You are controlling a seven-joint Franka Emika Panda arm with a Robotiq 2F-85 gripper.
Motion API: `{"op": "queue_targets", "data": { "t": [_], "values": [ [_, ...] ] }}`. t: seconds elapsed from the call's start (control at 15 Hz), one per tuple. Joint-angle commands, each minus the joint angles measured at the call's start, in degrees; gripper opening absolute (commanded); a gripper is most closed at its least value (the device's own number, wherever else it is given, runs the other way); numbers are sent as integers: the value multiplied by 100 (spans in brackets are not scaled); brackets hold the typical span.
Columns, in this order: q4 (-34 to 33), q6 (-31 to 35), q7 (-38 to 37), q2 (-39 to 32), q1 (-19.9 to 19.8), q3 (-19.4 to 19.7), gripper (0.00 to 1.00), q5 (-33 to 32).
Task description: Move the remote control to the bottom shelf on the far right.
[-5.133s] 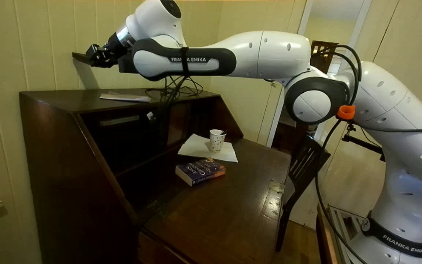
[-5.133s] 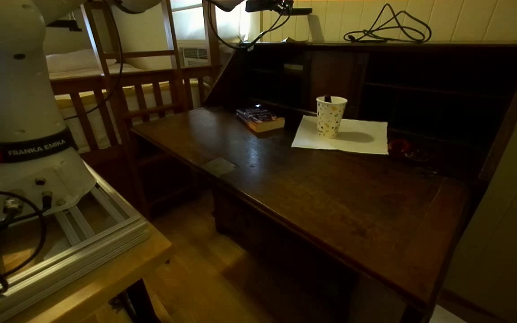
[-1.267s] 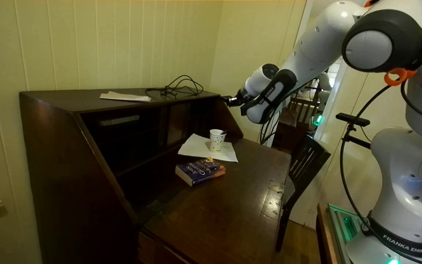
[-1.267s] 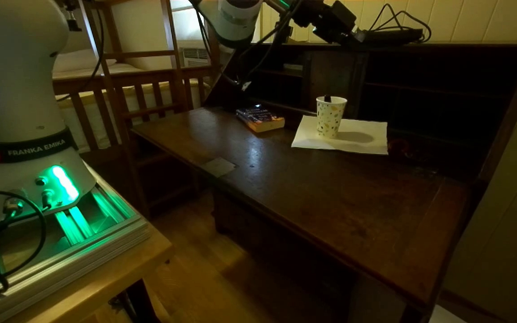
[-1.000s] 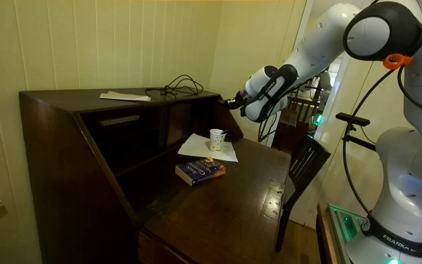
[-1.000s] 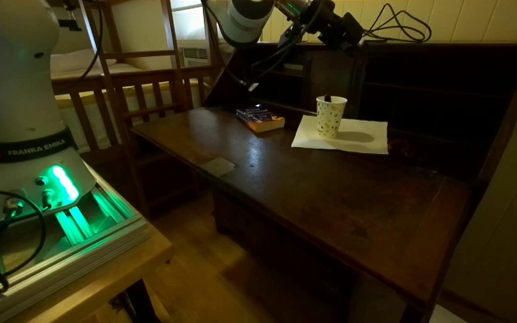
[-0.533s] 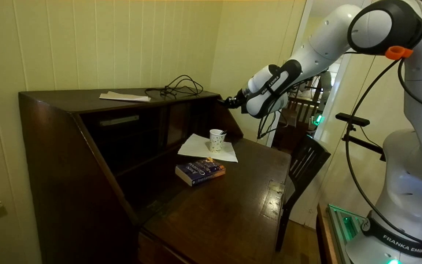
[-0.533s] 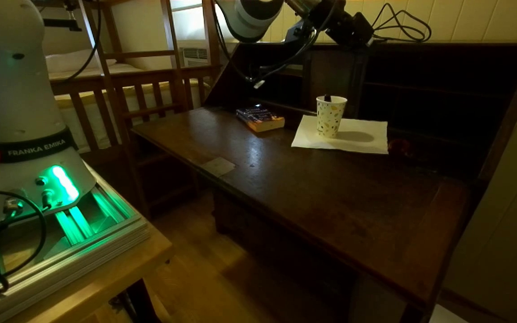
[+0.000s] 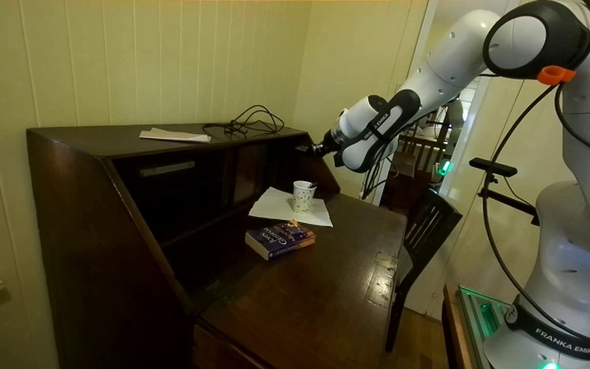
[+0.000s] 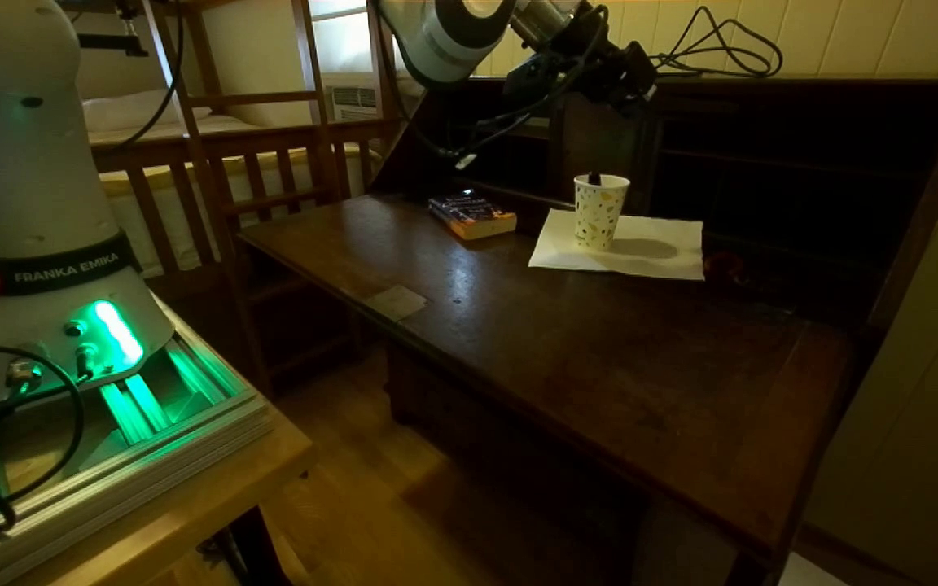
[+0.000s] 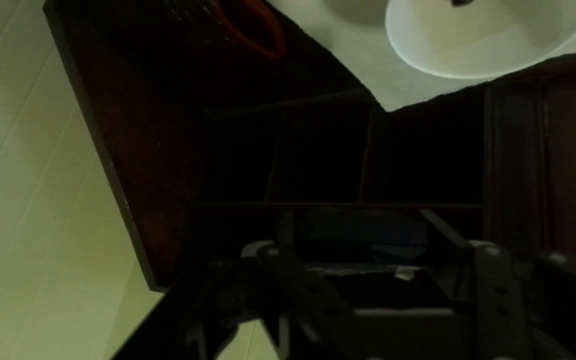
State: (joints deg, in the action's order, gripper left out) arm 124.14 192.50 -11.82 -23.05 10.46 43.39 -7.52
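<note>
The remote control [image 11: 363, 235] is a dark flat bar between my fingers in the wrist view, which stands upside down. My gripper [image 11: 363, 225] is shut on it. In an exterior view the gripper [image 10: 648, 91] is just in front of the upper right shelf opening, and the remote [image 10: 703, 106] shows faintly as a dark bar pointing ahead of it. In an exterior view the gripper [image 9: 313, 149] is beside the desk's slanted side wall. The bottom shelf's far right compartment [image 11: 238, 165] is very dark; the shelf board [image 11: 338, 204] lies between it and the upper space.
A patterned cup [image 10: 599, 213] stands on white paper [image 10: 664, 236] below the gripper. A thick book [image 10: 473, 215] lies on the desktop. A red object [image 10: 723, 267] is near the right compartments. A black cable [image 9: 246, 123] and papers [image 9: 172, 135] lie on the desk's top.
The gripper has come down from high by the wall, with the dark bar, to the right-hand shelves. In the last half second it has dipped slightly and moved a little to the left.
</note>
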Motion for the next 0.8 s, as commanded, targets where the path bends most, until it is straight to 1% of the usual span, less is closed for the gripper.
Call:
{"op": "queue_targets", "data": {
  "t": [0.0,0.07,0.13,0.27,0.47,0.6,0.67,0.73],
  "values": [
    [-67,65,799,190,-725,-752,37,16],
    [-55,211,455,323,-1183,-1141,37,-721],
    [-107,352,538,283,-1544,-1501,37,-873],
    [-289,565,376,163,-2308,-2203,37,-1376],
    [-507,650,193,29,-3204,-2941,37,-1922],
    [-604,567,139,-31,-3612,-3280,37,-2063],
    [-605,505,104,-14,-3712,-3347,37,-1990],
    [-407,515,296,62,-3413,-3108,62,-1794]
  ]
}}
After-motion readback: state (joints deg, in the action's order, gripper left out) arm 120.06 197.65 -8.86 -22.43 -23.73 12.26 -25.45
